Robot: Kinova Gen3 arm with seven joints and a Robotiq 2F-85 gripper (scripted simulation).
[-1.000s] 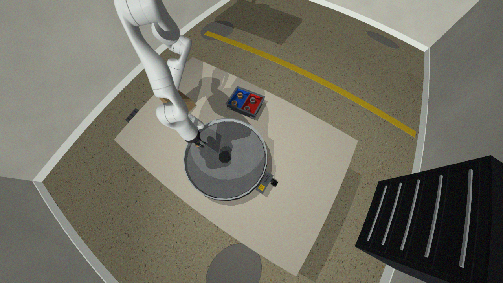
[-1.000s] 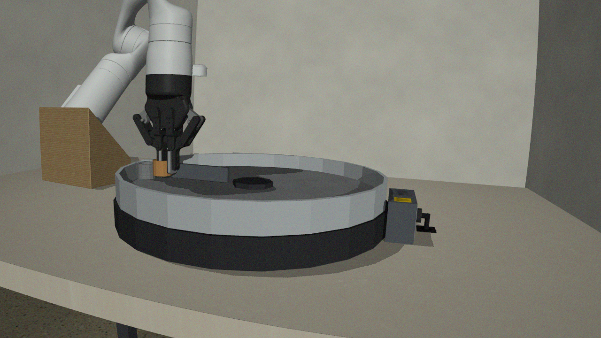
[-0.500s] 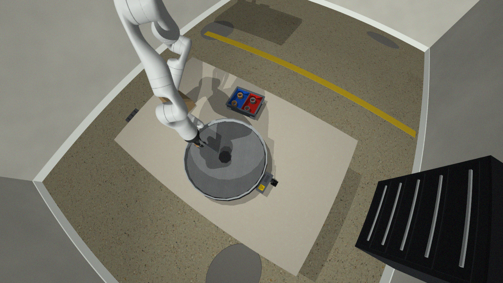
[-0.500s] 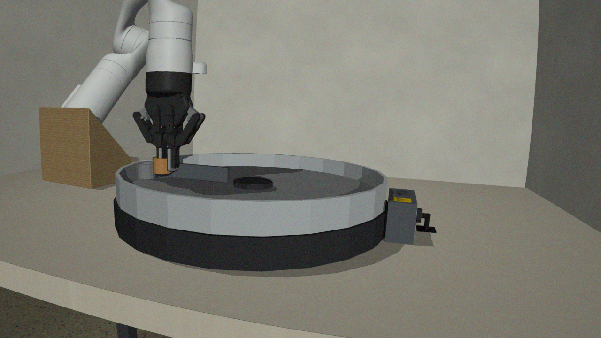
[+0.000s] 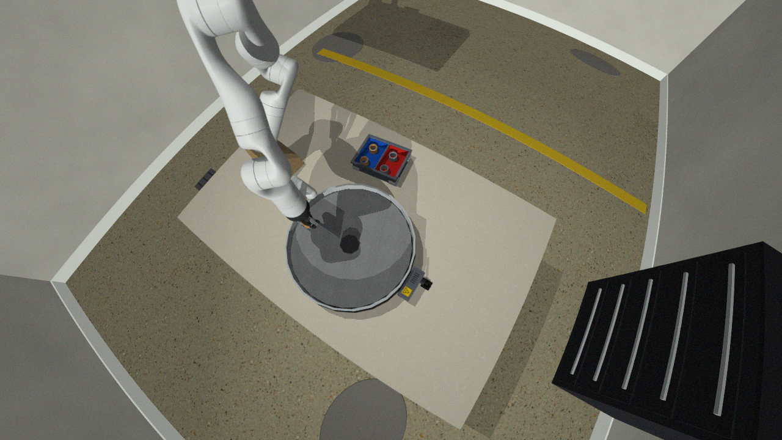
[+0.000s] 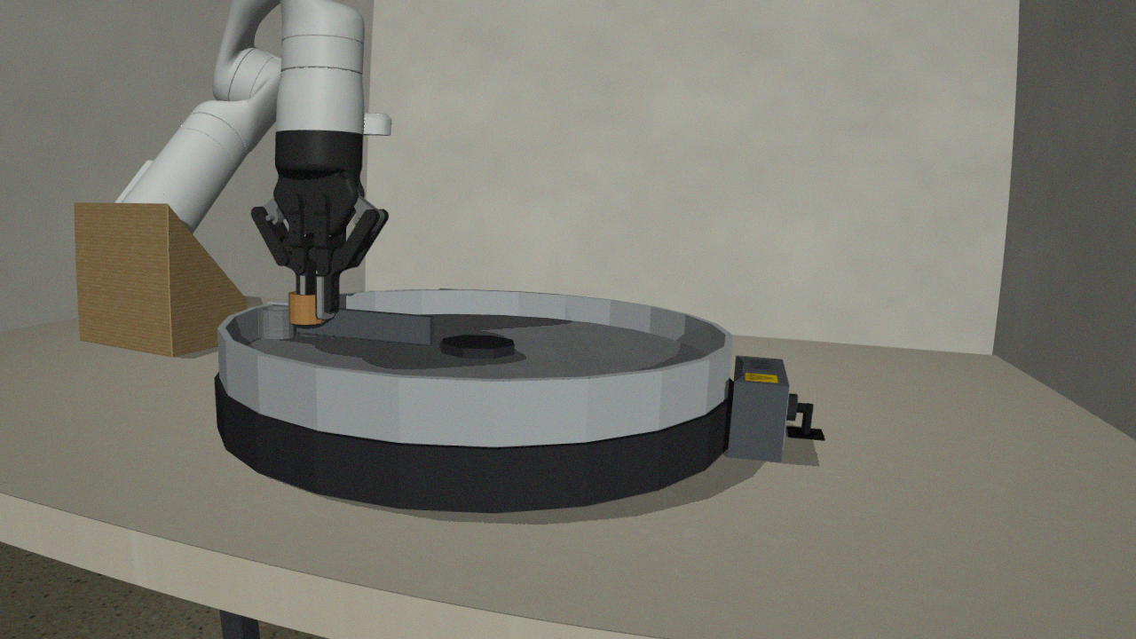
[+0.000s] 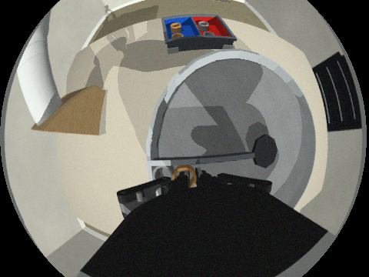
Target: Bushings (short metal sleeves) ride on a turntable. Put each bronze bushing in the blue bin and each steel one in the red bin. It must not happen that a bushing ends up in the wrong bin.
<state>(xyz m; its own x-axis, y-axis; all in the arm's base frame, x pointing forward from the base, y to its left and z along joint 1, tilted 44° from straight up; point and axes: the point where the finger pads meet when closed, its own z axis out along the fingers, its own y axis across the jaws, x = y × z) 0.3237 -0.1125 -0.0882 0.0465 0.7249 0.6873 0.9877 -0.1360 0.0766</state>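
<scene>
My gripper (image 5: 312,222) (image 6: 312,307) (image 7: 192,174) is shut on the wall of an upright bronze bushing (image 5: 305,225) (image 6: 302,308) (image 7: 185,168), held slightly above the turntable (image 5: 349,289) (image 6: 492,409) (image 7: 192,88) near its rim. A steel bushing (image 6: 274,322) (image 7: 161,169) stands beside it, against the rim; the top view does not show it clearly. The blue bin (image 5: 376,158) (image 7: 189,30) holds two bronze bushings, and the red bin (image 5: 402,159) (image 7: 220,28) holds two steel ones. The fingertips are partly hidden in the wrist view.
A grey bar (image 6: 385,327) (image 7: 215,157) crosses the turntable from rim to hub (image 5: 349,244) (image 6: 477,345) (image 7: 265,151), close beside the gripper. A grey motor box (image 5: 411,284) (image 6: 758,417) stands at the turntable's side. A wooden wedge (image 6: 122,278) (image 7: 82,115) supports the arm.
</scene>
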